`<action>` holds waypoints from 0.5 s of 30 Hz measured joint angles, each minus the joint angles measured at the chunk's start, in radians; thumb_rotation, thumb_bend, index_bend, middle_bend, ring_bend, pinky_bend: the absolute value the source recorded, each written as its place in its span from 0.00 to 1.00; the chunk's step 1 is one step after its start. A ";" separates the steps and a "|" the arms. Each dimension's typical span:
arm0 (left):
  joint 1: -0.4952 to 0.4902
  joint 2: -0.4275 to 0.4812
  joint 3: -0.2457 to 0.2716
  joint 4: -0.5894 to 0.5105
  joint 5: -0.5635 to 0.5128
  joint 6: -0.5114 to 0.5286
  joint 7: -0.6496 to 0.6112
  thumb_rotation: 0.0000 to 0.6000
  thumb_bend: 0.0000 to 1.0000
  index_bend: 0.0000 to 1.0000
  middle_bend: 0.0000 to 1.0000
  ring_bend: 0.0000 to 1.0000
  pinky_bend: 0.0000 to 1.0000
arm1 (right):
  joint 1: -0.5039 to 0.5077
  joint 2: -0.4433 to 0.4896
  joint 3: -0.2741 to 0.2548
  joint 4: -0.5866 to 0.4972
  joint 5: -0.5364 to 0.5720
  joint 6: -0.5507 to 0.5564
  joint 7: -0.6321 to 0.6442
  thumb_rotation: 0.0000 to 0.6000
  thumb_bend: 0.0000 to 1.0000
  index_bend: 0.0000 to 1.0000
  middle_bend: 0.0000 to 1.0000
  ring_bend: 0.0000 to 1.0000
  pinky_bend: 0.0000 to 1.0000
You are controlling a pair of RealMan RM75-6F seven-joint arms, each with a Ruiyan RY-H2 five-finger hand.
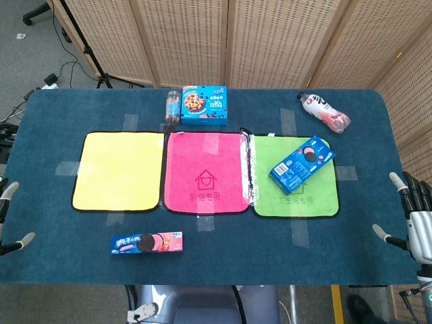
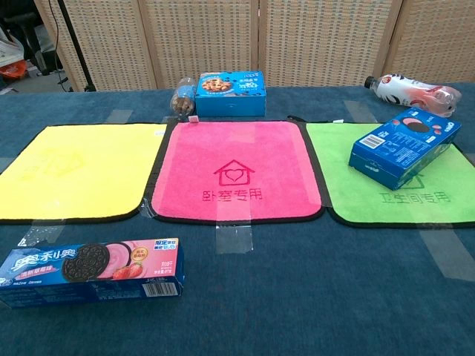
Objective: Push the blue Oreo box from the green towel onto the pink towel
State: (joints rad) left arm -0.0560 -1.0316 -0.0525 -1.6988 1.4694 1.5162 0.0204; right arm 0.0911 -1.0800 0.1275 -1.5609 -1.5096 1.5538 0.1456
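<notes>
The blue Oreo box point(image 1: 303, 164) point(image 2: 401, 148) lies at an angle on the upper part of the green towel point(image 1: 295, 199) point(image 2: 401, 200). Directly left of it lies the pink towel point(image 1: 206, 172) point(image 2: 234, 174), with nothing on it. My right hand point(image 1: 417, 223) hovers at the table's right edge, well right of the box, fingers apart and empty. Only a few spread fingers of my left hand point(image 1: 7, 199) show at the far left edge, holding nothing. Neither hand appears in the chest view.
A yellow towel point(image 1: 120, 170) point(image 2: 74, 170) lies left of the pink one. Behind the pink towel stand a blue cookie box point(image 1: 204, 106) point(image 2: 231, 93) and a small jar point(image 1: 173, 106). A bottle point(image 1: 324, 111) point(image 2: 412, 93) lies at back right. A long strawberry Oreo box point(image 1: 147, 243) point(image 2: 89, 271) lies near the front edge.
</notes>
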 measured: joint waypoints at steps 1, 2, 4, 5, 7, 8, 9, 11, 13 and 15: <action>0.000 0.000 0.000 0.000 0.000 0.000 0.000 1.00 0.00 0.00 0.00 0.00 0.00 | 0.000 0.000 0.000 0.000 0.000 0.000 0.002 1.00 0.00 0.00 0.00 0.00 0.00; 0.000 0.000 0.000 0.000 0.000 0.000 0.001 1.00 0.00 0.00 0.00 0.00 0.00 | 0.000 0.001 -0.001 0.000 0.000 -0.001 0.004 1.00 0.00 0.00 0.00 0.00 0.00; 0.000 0.000 -0.001 -0.001 -0.001 -0.001 0.000 1.00 0.00 0.00 0.00 0.00 0.00 | 0.000 0.001 -0.002 -0.003 0.000 -0.006 0.009 1.00 0.00 0.00 0.00 0.00 0.00; 0.000 0.000 -0.001 -0.002 -0.001 0.000 -0.002 1.00 0.00 0.00 0.00 0.00 0.00 | 0.001 0.002 -0.003 -0.004 0.000 -0.007 0.012 1.00 0.00 0.00 0.00 0.00 0.00; 0.000 0.000 -0.003 -0.002 -0.003 0.002 -0.003 1.00 0.00 0.00 0.00 0.00 0.00 | 0.002 0.002 -0.006 -0.007 -0.006 -0.009 0.024 1.00 0.00 0.00 0.00 0.00 0.00; 0.000 0.000 -0.004 -0.002 -0.004 0.002 -0.003 1.00 0.00 0.00 0.00 0.00 0.00 | 0.002 0.002 -0.007 -0.007 -0.009 -0.010 0.031 1.00 0.00 0.00 0.00 0.00 0.00; -0.001 0.000 -0.005 -0.002 -0.007 0.001 -0.002 1.00 0.00 0.00 0.00 0.00 0.00 | 0.003 0.002 -0.009 -0.007 -0.012 -0.012 0.040 1.00 0.00 0.00 0.00 0.00 0.00; -0.002 -0.001 -0.007 -0.002 -0.010 -0.003 0.003 1.00 0.00 0.00 0.00 0.00 0.00 | 0.008 0.003 -0.011 -0.008 -0.016 -0.021 0.064 1.00 0.00 0.00 0.00 0.00 0.00; -0.006 -0.005 -0.009 0.000 -0.018 -0.009 0.013 1.00 0.00 0.00 0.00 0.00 0.00 | 0.016 0.006 -0.013 -0.008 -0.016 -0.041 0.102 1.00 0.01 0.00 0.00 0.00 0.00; -0.011 -0.012 -0.015 0.003 -0.028 -0.015 0.027 1.00 0.00 0.00 0.00 0.00 0.00 | 0.030 0.008 -0.012 -0.006 -0.013 -0.070 0.140 1.00 0.11 0.00 0.00 0.00 0.00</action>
State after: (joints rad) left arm -0.0666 -1.0431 -0.0671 -1.6956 1.4416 1.5015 0.0470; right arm 0.1207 -1.0722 0.1157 -1.5674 -1.5224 1.4834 0.2855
